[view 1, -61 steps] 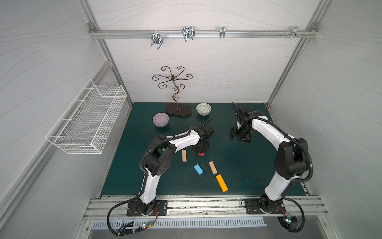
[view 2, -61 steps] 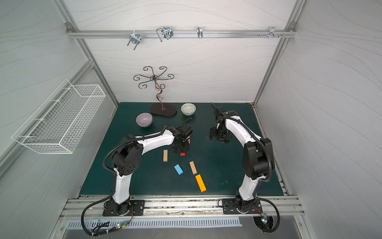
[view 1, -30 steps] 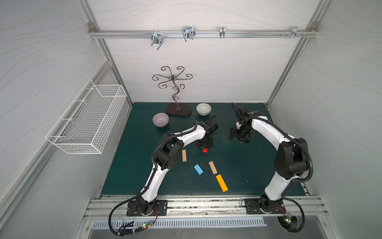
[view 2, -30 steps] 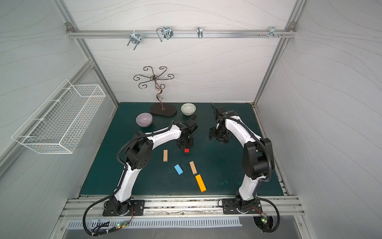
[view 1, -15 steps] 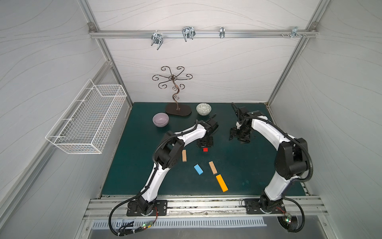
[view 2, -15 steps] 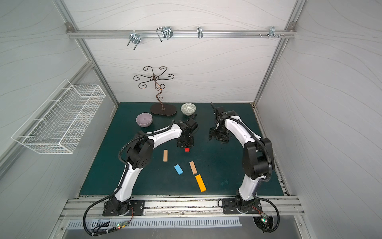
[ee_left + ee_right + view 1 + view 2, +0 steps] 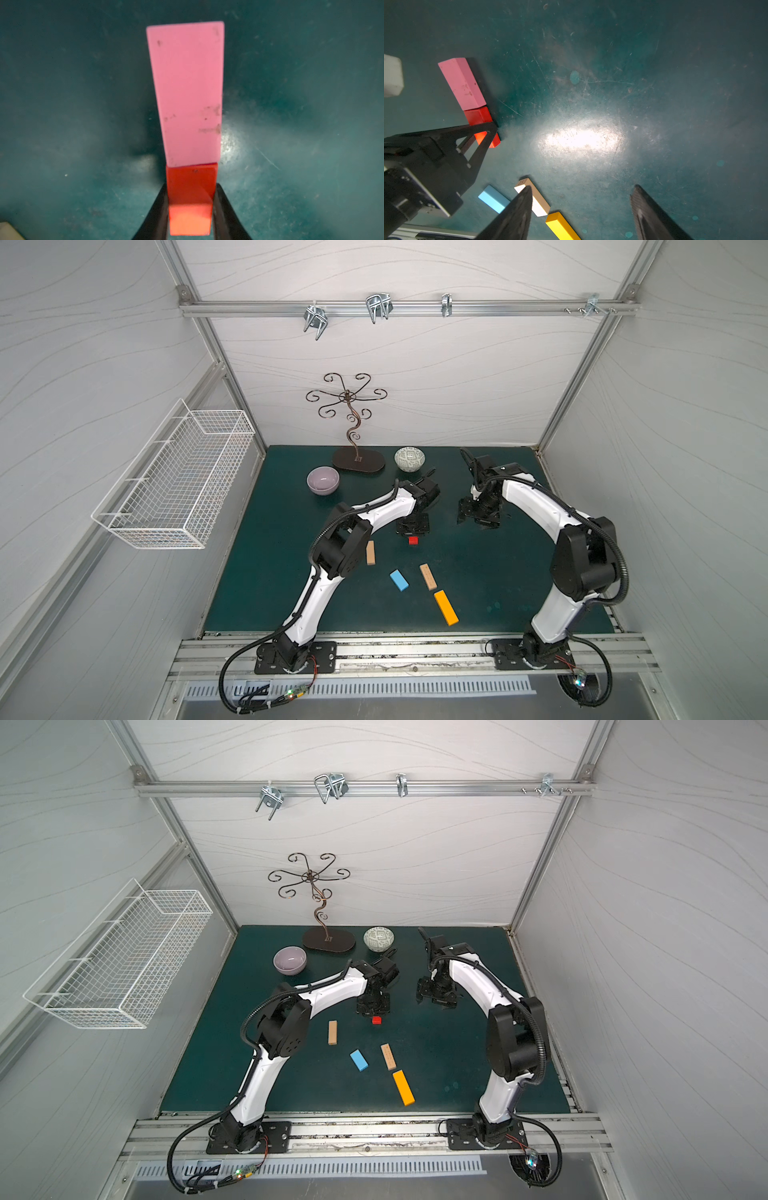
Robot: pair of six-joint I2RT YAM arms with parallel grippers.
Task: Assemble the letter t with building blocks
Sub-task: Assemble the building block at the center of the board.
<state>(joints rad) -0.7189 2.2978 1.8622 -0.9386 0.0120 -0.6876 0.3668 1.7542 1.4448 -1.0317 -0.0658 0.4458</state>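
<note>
Building blocks, six: flat rectangular pink bar (image 7: 187,91), red bar (image 7: 192,180), light blue bar (image 7: 399,580), long orange bar (image 7: 446,607), two tan wooden bars (image 7: 370,552) (image 7: 427,576).
Left gripper (image 7: 190,193): pinches red bar, butted against pink bar.
Loose four: 5–8 o'clock of red bar.
Right gripper (image 7: 582,187): jaws spread, 3 o'clock of left gripper.

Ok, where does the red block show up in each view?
Top view: red block mid-mat, peeking out at the left gripper tip.
Top view: red block, same spot.
Left wrist: red block between the black fingers, end to end with the pink block.
Right wrist: red block between pink block and gripper.
Shared landmark: the left gripper, shut on it.
</note>
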